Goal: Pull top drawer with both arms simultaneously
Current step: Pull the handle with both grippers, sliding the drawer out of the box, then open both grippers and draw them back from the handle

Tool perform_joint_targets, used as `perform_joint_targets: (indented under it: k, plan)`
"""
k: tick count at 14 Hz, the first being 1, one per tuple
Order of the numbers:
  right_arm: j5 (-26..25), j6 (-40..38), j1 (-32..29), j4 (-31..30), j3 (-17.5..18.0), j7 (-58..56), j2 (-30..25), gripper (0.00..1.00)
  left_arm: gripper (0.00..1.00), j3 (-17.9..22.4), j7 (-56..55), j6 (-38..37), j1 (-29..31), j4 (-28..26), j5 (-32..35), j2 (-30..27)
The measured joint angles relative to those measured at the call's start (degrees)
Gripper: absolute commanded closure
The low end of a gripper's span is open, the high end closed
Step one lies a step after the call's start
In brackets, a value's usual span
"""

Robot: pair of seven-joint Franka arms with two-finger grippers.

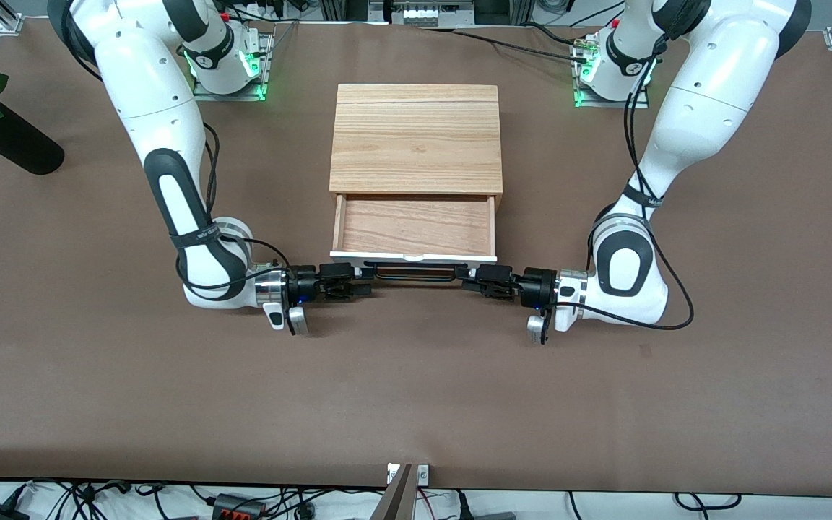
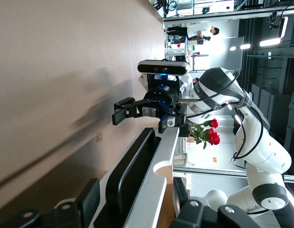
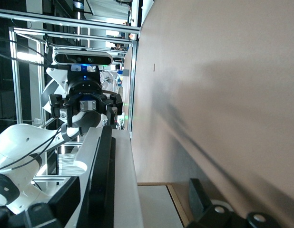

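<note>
Brown matte covering spreads over the whole table (image 1: 416, 404), and a black cylindrical vase (image 1: 11, 141) with a red rose lies near the corner at the right arm's end.

Next comes the right arm (image 1: 170, 180), glossy white with dark grey joint patches and a silver wrist, reaching down from its base along the top of the front view. Its small black right gripper (image 1: 358, 282) sits at one end of the handle (image 1: 412, 273), its fingers wide open.

At the table's middle stands a light wooden box casing (image 1: 416, 137) with clear straight grain and a flat rectangular top. The top drawer (image 1: 414, 225) is pulled partway out toward the front camera: shallow and wide, with a reddish-brown wooden floor and sides, a thin white front panel with a small notch at its middle, and 1 long black bar handle running along that panel. The wrist views show the bar as a smooth rounded loop standing off the white panel.

The left arm (image 1: 690, 130), of the same build, bends down to the handle's other end, where the left gripper (image 1: 468, 277) is opening. Black cables loop along both forearms.
</note>
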Motion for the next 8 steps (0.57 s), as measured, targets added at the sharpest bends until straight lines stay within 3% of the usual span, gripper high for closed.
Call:
perform_joint_targets:
  k: [3,8]
  plan:
    - [-0.5,-0.1,-0.6,0.4,0.0,0.0,-1.1,0.00,0.28,0.3,0.0,0.0,0.0,0.1,0.0,0.0]
    - [-10.6,-0.1,-1.3,0.8,-2.5,4.4,-5.9,0.00,0.28,1.6,0.1,0.0,0.0,3.2,3.5,-0.2]
